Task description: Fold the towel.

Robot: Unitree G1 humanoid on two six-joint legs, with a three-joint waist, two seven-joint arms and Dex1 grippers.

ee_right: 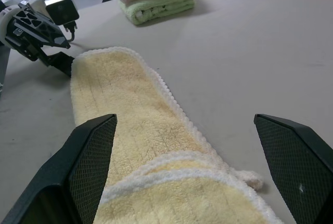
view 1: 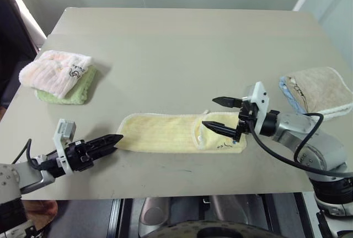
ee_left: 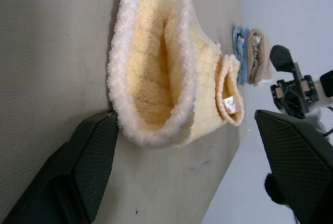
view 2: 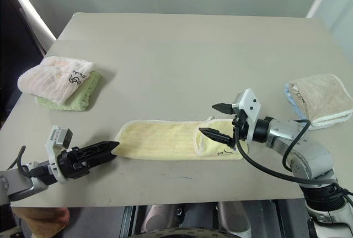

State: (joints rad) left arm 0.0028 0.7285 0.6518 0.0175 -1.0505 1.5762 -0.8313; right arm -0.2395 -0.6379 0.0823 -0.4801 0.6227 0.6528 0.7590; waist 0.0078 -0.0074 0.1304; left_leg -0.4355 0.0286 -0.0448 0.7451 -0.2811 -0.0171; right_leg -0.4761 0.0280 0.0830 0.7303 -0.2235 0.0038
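Pale yellow towel [view 1: 165, 133] lying flat on the grey table [view 1: 182, 50], near the table's front edge and about midway across it, drawn out into a long narrow strip. Its long axis runs across the table from the robot's left to its right, roughly parallel to the front edge. The right-hand end is folded back over the strip, forming a short double layer bordered by a white hem, and a small dark printed mark [view 1: 225, 146] shows near the front corner of that end. The left gripper [view 1: 113, 140] lies low over the table at the strip's left end, its tips just at the towel's edge; in the left wrist view its two black fingers [ee_left: 78, 172] stand wide apart with the rolled end of the towel between them, not clamped. The right gripper [view 1: 216, 114] hovers above the folded right end, its jaws spread wide and holding nothing; the nearer fingertip sits over the folded layer. A pink-white towel on a green cloth [view 1: 60, 78] rests near the table's left edge, and a beige towel on a light blue cloth [view 1: 317, 90] near its right edge, both well apart from the yellow strip.
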